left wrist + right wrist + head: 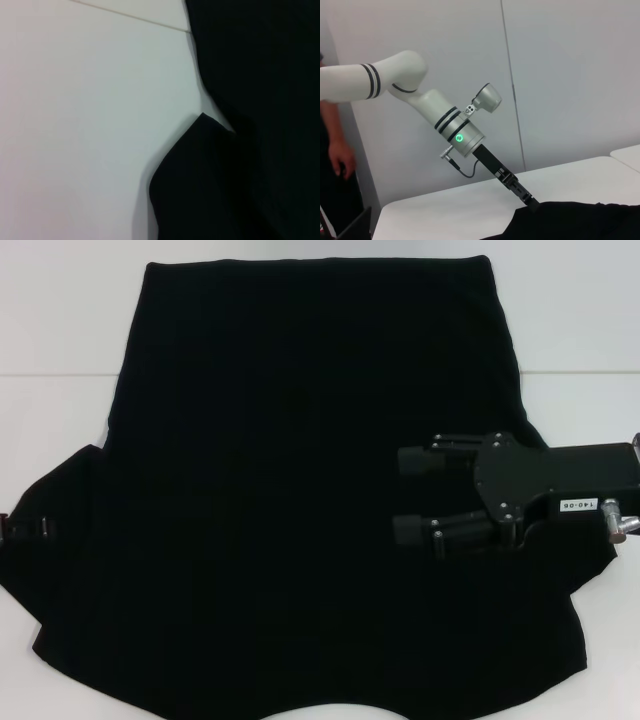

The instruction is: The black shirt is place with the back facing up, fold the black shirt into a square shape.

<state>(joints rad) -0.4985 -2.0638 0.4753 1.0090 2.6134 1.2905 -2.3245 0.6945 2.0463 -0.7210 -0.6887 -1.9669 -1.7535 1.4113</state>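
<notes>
Tabletop [60, 330]: white, carrying the whole garment; a seam line crosses it behind the shirt.
Black shirt [300, 500]: spread flat over most of the tabletop, plain side up, no lettering in sight; the straight edge lies far from the robot and the curved edge lies nearest it. One sleeve juts out at the shirt's left side, the other at its right, under the right arm.
Left arm [420, 95]: white, reaching down to the shirt's left sleeve, as the right wrist view shows.
Right hand [412, 495]: hovering over the shirt's right half, near the right sleeve, fingers pointing toward the shirt's middle. The two fingers stand well apart with nothing between them.
Left hand [25, 528]: at the outer edge of the shirt's left sleeve, only a sliver visible in the head view. I cannot tell whether it is open or closed, or whether it has cloth.
Progress: no fold shows anywhere; both sleeves are still out and the body lies full length. By my judgement the task is at its very start, with the sleeve folds and the lengthwise folds all left to do.
</notes>
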